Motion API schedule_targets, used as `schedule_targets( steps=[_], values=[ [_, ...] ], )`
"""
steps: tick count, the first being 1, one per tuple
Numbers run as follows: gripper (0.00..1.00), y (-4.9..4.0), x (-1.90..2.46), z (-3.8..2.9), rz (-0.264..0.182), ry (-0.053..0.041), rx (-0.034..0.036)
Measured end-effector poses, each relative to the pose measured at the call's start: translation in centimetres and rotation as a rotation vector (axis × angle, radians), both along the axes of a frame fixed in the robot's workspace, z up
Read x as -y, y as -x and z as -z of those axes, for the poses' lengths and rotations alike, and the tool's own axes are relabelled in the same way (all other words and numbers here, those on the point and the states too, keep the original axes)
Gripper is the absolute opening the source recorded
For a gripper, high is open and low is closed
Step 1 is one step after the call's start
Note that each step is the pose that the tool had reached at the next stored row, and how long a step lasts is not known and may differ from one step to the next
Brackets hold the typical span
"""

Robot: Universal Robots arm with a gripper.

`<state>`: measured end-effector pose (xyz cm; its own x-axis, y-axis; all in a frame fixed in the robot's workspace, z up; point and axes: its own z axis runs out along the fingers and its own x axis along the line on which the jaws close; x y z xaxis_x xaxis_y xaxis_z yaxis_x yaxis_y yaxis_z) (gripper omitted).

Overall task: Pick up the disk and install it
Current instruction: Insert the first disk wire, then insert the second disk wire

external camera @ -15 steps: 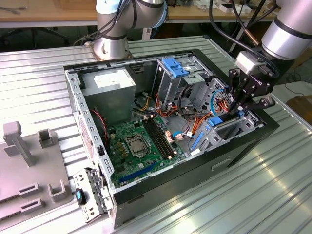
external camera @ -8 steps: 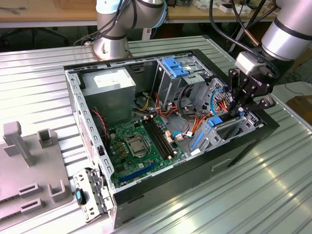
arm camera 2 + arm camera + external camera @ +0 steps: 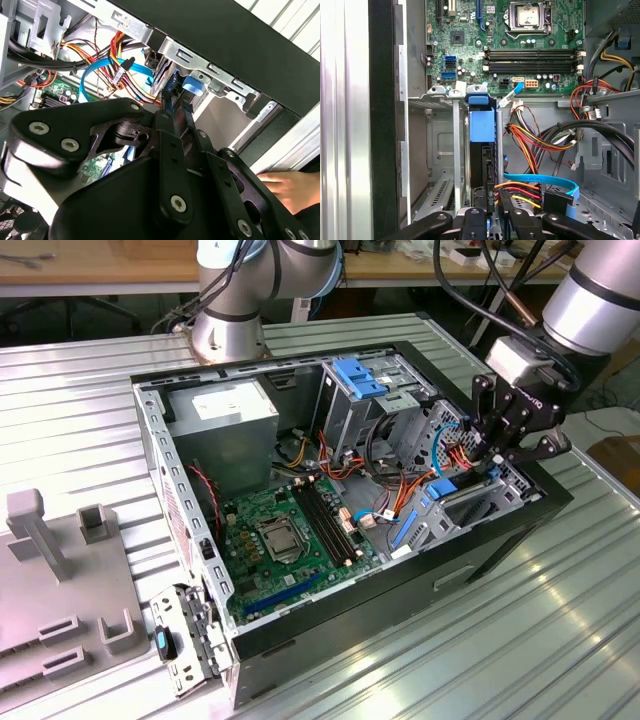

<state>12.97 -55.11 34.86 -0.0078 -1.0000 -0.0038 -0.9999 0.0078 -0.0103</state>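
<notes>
Exterior view: my claw (image 3: 500, 445) hangs inside the open computer case (image 3: 480, 540), at its end toward the exterior view's right, just above the drive cage. In the first wrist view the disk (image 3: 482, 150) stands on edge in a slot of that metal cage (image 3: 442, 150), its blue carrier face and blue handle toward the motherboard (image 3: 520, 45), its dark body running back to my fingers (image 3: 507, 210). The fingers sit close together on either side of the disk's near end, still part open, not yet pinched on it. In the second wrist view the same blue carrier (image 3: 192, 85) shows past my black linkages, under the cage's metal rail. Orange, red and yellow wires (image 3: 530, 142) and a flat blue cable (image 3: 540, 180) lie just beside the slot. A hand (image 3: 287, 185) rests outside the case wall.
</notes>
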Motion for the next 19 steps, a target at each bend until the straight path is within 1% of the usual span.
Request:
schedule_targets(
  steps=[1,2,11,12,13,14,16,17,19],
  values=[
    [0.16,0.0,0.0,-0.01,0.0,0.0001,0.0],
    [0.11,0.0,0.0,-0.01,0.0,0.0002,0.0],
    [0.11,0.03,0.0,-0.01,0.0,0.0004,0.0],
    [0.11,0.6,0.01,-0.94,0.0,0.0004,0.0],
    [0.11,0.6,0.02,-2.47,0.0,0.0003,0.0],
    [0.11,0.6,0.01,-3.02,0.0,0.0002,-0.0001],
    [0.11,0.6,0.0,-3.42,0.0,0.0001,0.0],
    [0.11,0.6,-0.12,-3.58,0.0,-0.0003,0.0],
    [0.11,0.59,-0.73,-3.79,0.0,0.0018,-0.0001]
  ],
)
